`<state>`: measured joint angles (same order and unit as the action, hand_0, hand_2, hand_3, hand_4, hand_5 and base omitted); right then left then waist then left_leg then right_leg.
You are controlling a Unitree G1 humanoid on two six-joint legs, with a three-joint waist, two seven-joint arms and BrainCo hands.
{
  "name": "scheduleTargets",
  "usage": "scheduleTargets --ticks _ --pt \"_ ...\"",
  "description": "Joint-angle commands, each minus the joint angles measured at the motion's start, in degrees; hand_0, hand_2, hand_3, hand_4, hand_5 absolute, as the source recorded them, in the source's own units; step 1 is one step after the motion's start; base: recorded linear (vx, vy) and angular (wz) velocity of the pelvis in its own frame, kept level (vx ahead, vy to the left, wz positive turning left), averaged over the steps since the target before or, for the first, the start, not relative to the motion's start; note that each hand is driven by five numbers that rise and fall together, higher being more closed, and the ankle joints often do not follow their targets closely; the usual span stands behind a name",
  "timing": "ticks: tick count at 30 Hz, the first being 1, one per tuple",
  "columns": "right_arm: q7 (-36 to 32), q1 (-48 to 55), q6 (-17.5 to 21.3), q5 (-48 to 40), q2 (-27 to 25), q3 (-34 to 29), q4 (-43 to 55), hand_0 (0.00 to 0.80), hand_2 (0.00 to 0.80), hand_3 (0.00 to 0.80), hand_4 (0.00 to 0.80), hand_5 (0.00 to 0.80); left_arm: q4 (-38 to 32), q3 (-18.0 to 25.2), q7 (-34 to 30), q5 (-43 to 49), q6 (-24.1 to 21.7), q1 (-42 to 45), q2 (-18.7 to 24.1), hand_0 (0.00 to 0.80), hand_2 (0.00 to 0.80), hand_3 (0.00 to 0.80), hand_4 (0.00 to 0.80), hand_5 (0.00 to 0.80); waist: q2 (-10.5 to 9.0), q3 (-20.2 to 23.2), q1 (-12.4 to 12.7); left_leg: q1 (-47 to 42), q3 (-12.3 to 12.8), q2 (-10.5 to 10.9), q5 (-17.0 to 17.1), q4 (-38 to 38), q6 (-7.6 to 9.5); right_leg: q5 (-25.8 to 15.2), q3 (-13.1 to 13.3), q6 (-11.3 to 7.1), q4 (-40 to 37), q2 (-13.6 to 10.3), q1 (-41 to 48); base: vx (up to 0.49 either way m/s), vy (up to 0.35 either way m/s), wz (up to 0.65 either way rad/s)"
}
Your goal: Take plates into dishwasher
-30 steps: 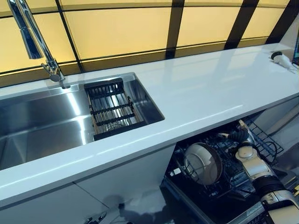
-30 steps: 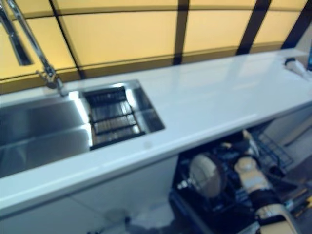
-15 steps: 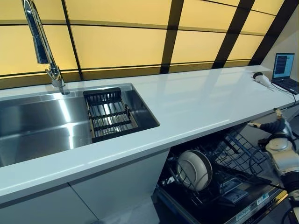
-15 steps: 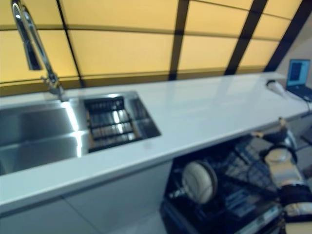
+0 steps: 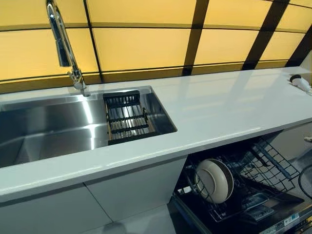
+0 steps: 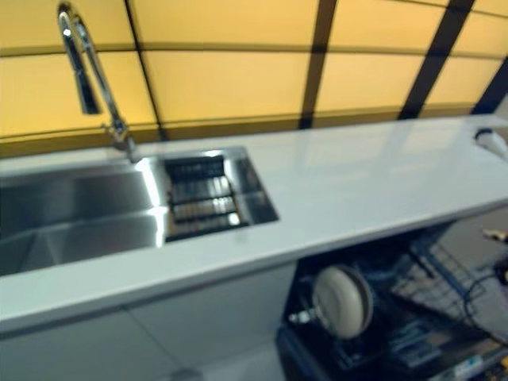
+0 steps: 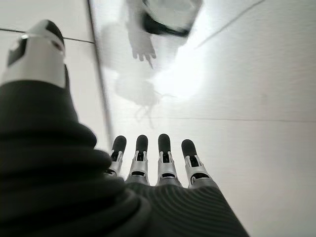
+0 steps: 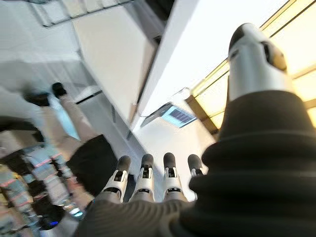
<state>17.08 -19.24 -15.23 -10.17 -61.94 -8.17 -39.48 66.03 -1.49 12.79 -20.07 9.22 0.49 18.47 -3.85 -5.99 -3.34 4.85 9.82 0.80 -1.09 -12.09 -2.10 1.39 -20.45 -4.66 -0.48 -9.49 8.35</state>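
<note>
Your plate (image 5: 214,180) is already in the dishwasher (image 5: 273,219): it stands on edge in the rack (image 5: 253,168) on the near right, below the counter (image 5: 214,112), toward the rack's left end. The rack is pulled out over the open door. Wire tines hold the plate upright, concave face turned right. The right part of the rack looks bare wire from here.

Neither hand is on the plate. Left hand (image 7: 153,163) shows only in its own wrist view: fingers (image 7: 165,148) straight in a row, thumb (image 7: 39,54) apart, pointing down at pale floor, holding nothing. Right hand (image 8: 153,177) shows in its wrist view: fingers (image 8: 146,170) extended side by side, thumb (image 8: 254,54) spread well clear, nothing between them. Past its fingers you see the counter's underside edge, a white cabinet front and a laptop (image 8: 175,114) further off. In the head views only a sliver of a fingertip shows at the right edge, beside the rack and well apart from the plate; you cannot read a pose from that.

On the counter: steel sink (image 5: 48,126) at the left with a tall faucet (image 5: 63,44) at its far rim, and a dark slatted drain tray (image 5: 126,119) set in the sink's right end. A small white object (image 5: 298,82) lies at the far right of the counter; you cannot tell what it is. Yellow panels with dark frames run behind the counter.
</note>
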Motion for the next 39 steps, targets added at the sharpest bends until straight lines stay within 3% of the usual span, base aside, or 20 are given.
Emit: scheduleTargets --ticks 1,7,11,12,13,15,19,24,26,29,32,38,39 --pt "1.34 -3.87 3.54 -0.68 -4.21 -1.48 -1.65 0.0 0.0 0.0 0.0 0.0 1.94 -3.09 -2.24 -1.35 0.84 -6.03 -0.14 0.0 0.0 0.0 0.0 0.0 -2.38 0.59 1.61 -10.07 1.08 -1.77 -2.8 2.56 -2.8 -5.33 3.13 2.01 -2.61 6.74 -7.01 -0.205 0.024 0.72" --pt "-0.23 -10.91 3.34 2.77 -5.45 3.73 -8.22 0.0 0.0 0.0 0.0 0.0 4.88 -6.51 -4.56 0.43 0.35 -5.19 -2.39 0.0 0.0 0.0 0.0 0.0 -2.09 1.97 1.51 -14.57 1.35 1.1 -6.33 10.74 -1.41 -9.37 1.0 -0.69 -3.39 5.94 -10.88 -0.254 0.031 0.28" --pt "-0.69 -11.95 1.22 3.57 -5.61 4.87 -7.92 0.0 0.0 0.0 0.0 0.0 4.87 -7.57 -4.16 1.58 0.11 -5.29 -1.77 0.0 0.0 0.0 0.0 0.0 -1.9 1.64 0.25 -15.75 1.72 1.63 -5.62 13.31 -0.77 -12.7 0.67 -2.74 -3.33 4.97 -14.22 -0.22 0.069 -0.07" --pt "-0.7 -10.96 1.31 2.71 -5.44 3.99 -8.27 0.0 0.0 0.0 0.0 0.0 4.61 -8.33 -3.35 1.54 0.98 -6.19 -1.05 0.0 0.0 0.0 0.0 0.0 -1.82 1.16 -1.01 -16.5 2.08 1.66 -4.99 14.72 -0.43 -14.79 0.83 -3.97 -3.25 4.36 -16.21 -0.201 0.072 0.05" --pt "-0.78 -9.74 1.61 2.65 -5.22 2.96 -8.74 0.0 0.0 0.0 0.0 0.0 4.68 -8.35 -3.19 1.96 1.32 -6.54 -0.68 0.0 0.0 0.0 0.0 0.0 -1.77 0.9 -1.73 -16.74 1.78 1.67 -4.78 15.11 -0.2 -15.8 1.89 -4.65 -3.16 4.01 -17.2 -0.255 0.074 0.1" --pt "-0.5 -5.4 2.14 3.23 -4.09 0.38 -8.51 0.0 0.0 0.0 0.0 0.0 4.94 -8.21 -2.24 1.9 1.67 -7.24 0.04 0.0 0.0 0.0 0.0 0.0 -1.8 0.06 -3.45 -16.99 -0.11 1.63 -4.44 15.32 0.48 -18.52 6.93 -6.22 -1.32 3.3 -19.89 -0.172 0.008 0.09" --pt "-1.97 3.04 3.2 0.26 -2.45 -5.71 -8.24 0.0 0.0 0.0 0.0 0.0 6.52 -6.71 -2.4 2.95 3.31 -7.5 2.27 0.0 0.0 0.0 0.0 0.0 -1.53 0.38 -3.79 -15.81 -0.01 -0.18 -2.81 15.75 1.24 -18.3 11.58 -6.08 3.7 0.51 -18.9 -0.263 -0.098 0.32" --pt "-2.76 5.45 5.35 -1.94 2.38 -5.64 -8.31 0.0 0.0 0.0 0.0 0.0 7.89 -5.34 -3.19 2.19 4.64 -5.87 2.94 0.0 0.0 0.0 0.0 0.0 -0.33 1.05 -0.34 -12.29 1.35 -3.29 -2.45 12.36 1.41 -13.95 13.34 -4.33 10.35 -3.61 -12.8 -0.331 -0.18 0.02" --pt "-1.17 5.26 4.1 -1.94 5.61 -3.74 -5.89 0.0 0.0 0.0 0.0 0.0 7.73 -4.65 -2.43 0.89 4.32 -4.86 2.81 0.0 0.0 0.0 0.0 0.0 0.02 1.53 1.16 -9.97 2.08 -4.98 -2.7 9.42 1.73 -12.83 13.78 -3.61 13.51 -5.96 -10.78 -0.313 -0.211 -0.27" --pt "0.45 4.21 2.41 -2.18 9.89 -1.85 -4.67 0.0 0.0 0.0 0.0 0.0 6.95 -3.99 -0.94 -0.35 4.39 -5.48 2.42 0.0 0.0 0.0 0.0 0.0 -0.93 1.81 2.95 -7.84 3.51 -6.05 -4.35 5.72 2.13 -10.98 12.89 -4.36 12.27 -8.71 -7.3 -0.228 -0.274 -0.52" --pt "0.65 3.77 1.96 -4.53 12.83 -0.78 -6.59 0.0 0.0 0.0 0.0 0.0 7.15 -3.68 -0.05 -0.22 3.77 -5.97 2.31 0.0 0.0 0.0 0.0 0.0 -1.7 1.58 4.6 -6.78 4.12 -7.24 -4.61 4.03 1.58 -7.31 9.43 -4.84 9.31 -8.03 -5.09 -0.154 -0.263 -0.56" --pt "-4.78 6.53 -0.04 -10.38 17.29 -1.28 -10.25 0.0 0.0 0.0 0.0 0.0 7.03 -5.07 -0.66 -0.1 2.07 -6.71 1.12 0.0 0.0 0.0 0.0 0.0 -1.59 0.73 4.43 -7.98 4.34 -8.81 -1.88 7.94 0.3 -5.66 8.3 -5.85 7.34 -6.38 -4.82 -0.105 -0.189 -0.41" --pt "-6.83 7.78 0.0 -14.75 19.01 -2.14 -11.41 0.0 0.0 0.0 0.0 0.0 7.21 -5.42 -0.67 -0.12 1.2 -6.6 0.96 0.0 0.0 0.0 0.0 0.0 -1.48 0.47 4.18 -8.47 4.37 -9.06 -1.18 9.21 0.09 -5.13 7.82 -6.01 6.88 -6.09 -4.8 -0.091 -0.168 0.17"
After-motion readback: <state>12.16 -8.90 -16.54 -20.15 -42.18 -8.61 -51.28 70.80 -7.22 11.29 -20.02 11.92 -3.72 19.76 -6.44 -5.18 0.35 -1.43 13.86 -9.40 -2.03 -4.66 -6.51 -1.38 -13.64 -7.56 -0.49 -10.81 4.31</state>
